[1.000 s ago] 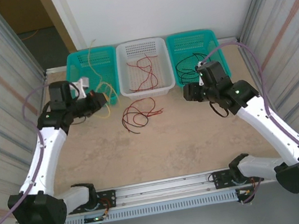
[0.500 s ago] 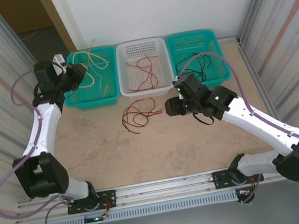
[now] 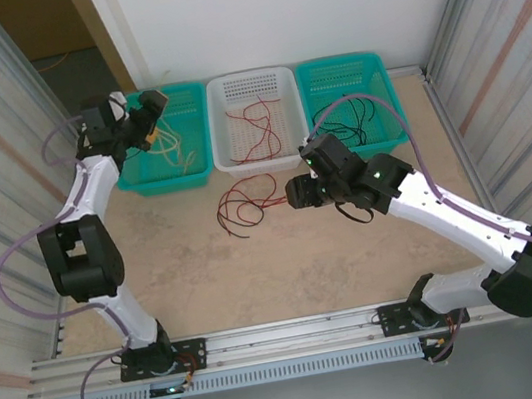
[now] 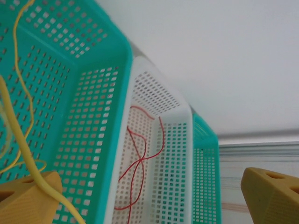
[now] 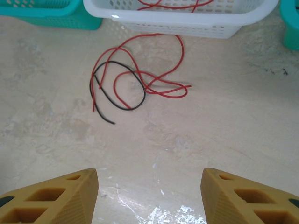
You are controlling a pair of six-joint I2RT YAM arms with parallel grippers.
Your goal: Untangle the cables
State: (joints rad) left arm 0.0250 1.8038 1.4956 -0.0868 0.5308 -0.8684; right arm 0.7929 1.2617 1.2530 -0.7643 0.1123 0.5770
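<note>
The left tool (image 3: 148, 105) hangs over the left teal basket (image 3: 167, 182) at the far side of the tabletop (image 3: 257, 272), its fingers spread wide. In the left wrist view a yellow cable (image 4: 21, 145) runs across one fingertip (image 4: 32, 198), not clamped, and more yellow loops lie in that basket. The right tool (image 3: 293, 193) hovers low over the tabletop, jaws partly open with nothing between them. It is near a tangle of red and black cables (image 5: 133, 86) lying on the tabletop in front of the white basket (image 3: 263, 165). A red cable (image 3: 254, 120) lies in the white basket, and a black cable (image 3: 347, 124) lies in the right teal basket (image 3: 342, 71).
</note>
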